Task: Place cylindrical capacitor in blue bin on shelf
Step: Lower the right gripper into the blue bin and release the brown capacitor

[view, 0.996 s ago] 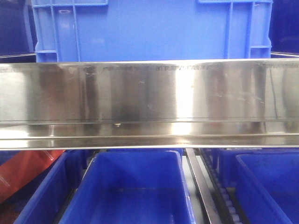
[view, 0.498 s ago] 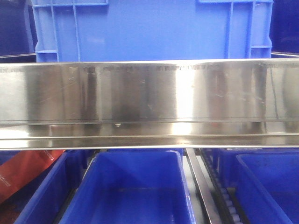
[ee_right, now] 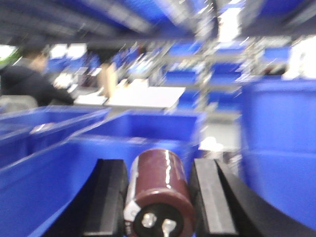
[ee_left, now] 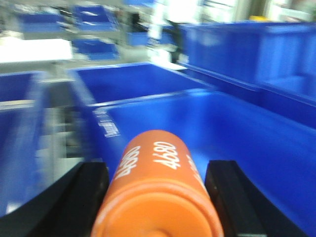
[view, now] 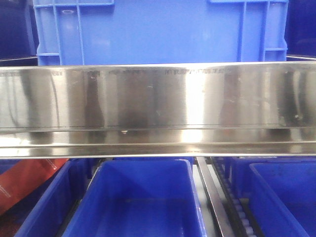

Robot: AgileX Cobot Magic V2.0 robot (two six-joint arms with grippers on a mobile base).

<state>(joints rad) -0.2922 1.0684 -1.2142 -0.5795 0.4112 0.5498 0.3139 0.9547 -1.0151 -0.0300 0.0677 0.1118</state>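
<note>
There are two pincers, and each one holds one cylinder.

The left pincer (ee_left: 157,173) is closed to a middle width on an orange cylinder (ee_left: 155,197). The cylinder lies lengthwise between the two black fingers (ee_left: 84,197) and seems to touch both. "4680" is printed on it in white two times. Just ahead of this pincer and lower is one open blue bin (ee_left: 237,143). A second bin (ee_left: 133,81) stands behind it, and one taller blue crate (ee_left: 247,47) is ahead to the right.

The right pincer (ee_right: 158,168) holds the cylindrical capacitor (ee_right: 158,190), so it is not in a bin. It is dark red-brown and shiny, pressed between two black fingers (ee_right: 111,197). Its near end shows two metal terminals (ee_right: 148,220). Ahead of this pincer are several blurred blue containers (ee_right: 163,126); I cannot count them exactly. Far ahead to the left sits one person (ee_right: 29,81) in dark clothes.

In the front view the shelf (view: 158,98) shows one broad steel rail. One large blue box (view: 158,29) is above it and three blue trays (view: 143,197) are under it, with one red object (view: 24,182) at the lower left. How these stand to the pincers I cannot tell.
</note>
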